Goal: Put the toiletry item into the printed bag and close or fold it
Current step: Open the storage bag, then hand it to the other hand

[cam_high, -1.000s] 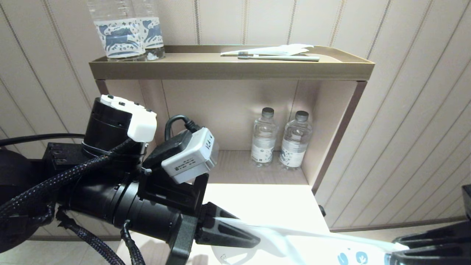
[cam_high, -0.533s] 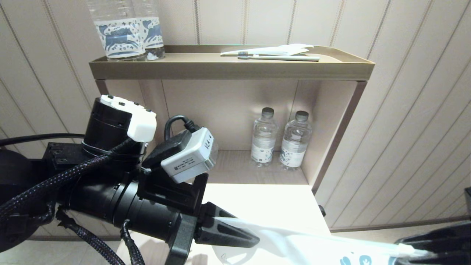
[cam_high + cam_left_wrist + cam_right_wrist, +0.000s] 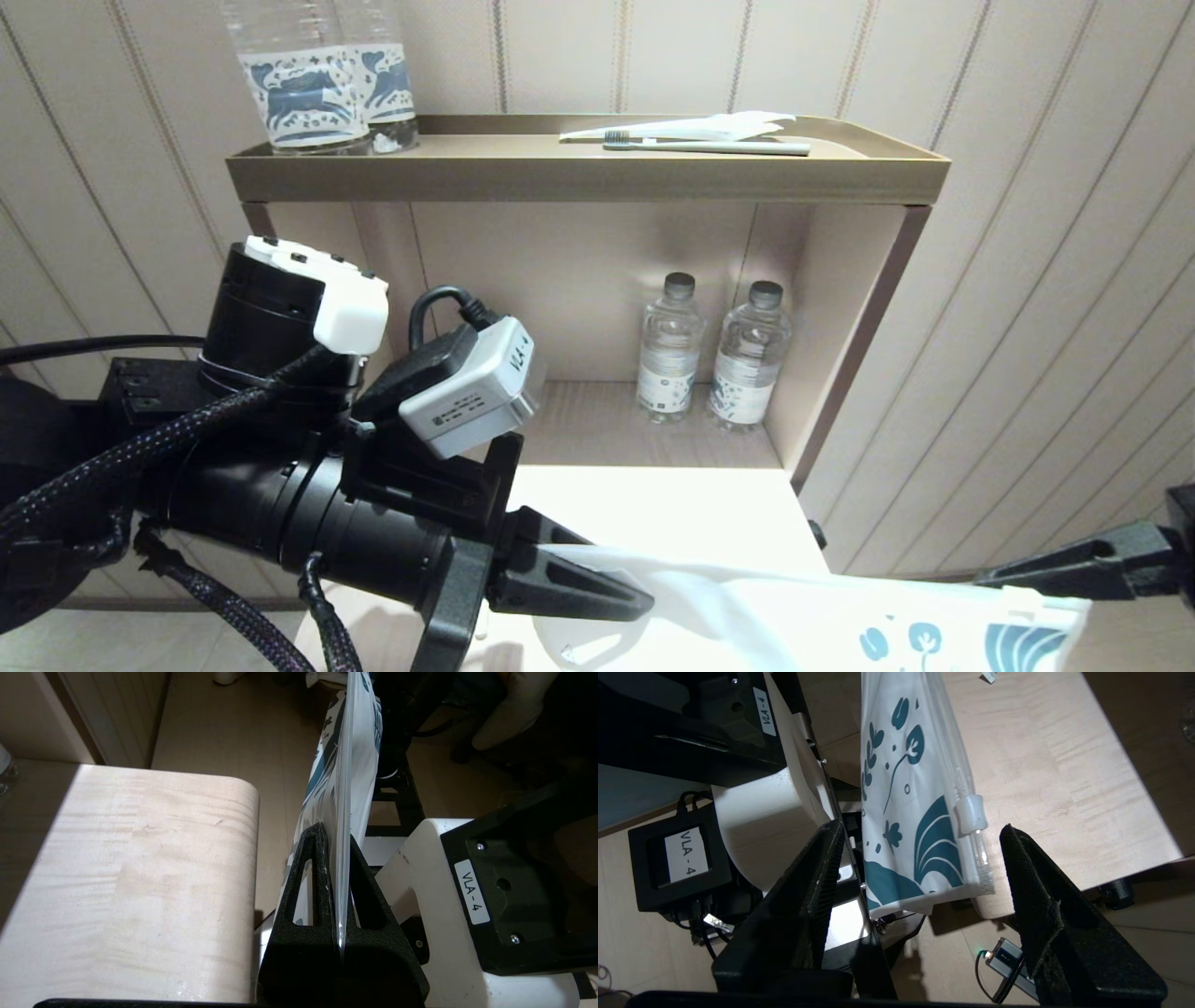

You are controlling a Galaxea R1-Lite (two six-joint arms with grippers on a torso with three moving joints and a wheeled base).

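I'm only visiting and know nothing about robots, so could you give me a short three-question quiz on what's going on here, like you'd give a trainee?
1. True or false: the left gripper is shut on the printed bag.
2. Multiple choice: the right gripper is
A. clamped on the bag's slider
B. open, with the bag's end between its fingers, untouched
C. holding a water bottle
3. Where does the grey-bristled toothbrush lie?

Key
1. True: its jaws pinch one end of the bag.
2. B.
3. On the top shelf, beside a white wrapper.
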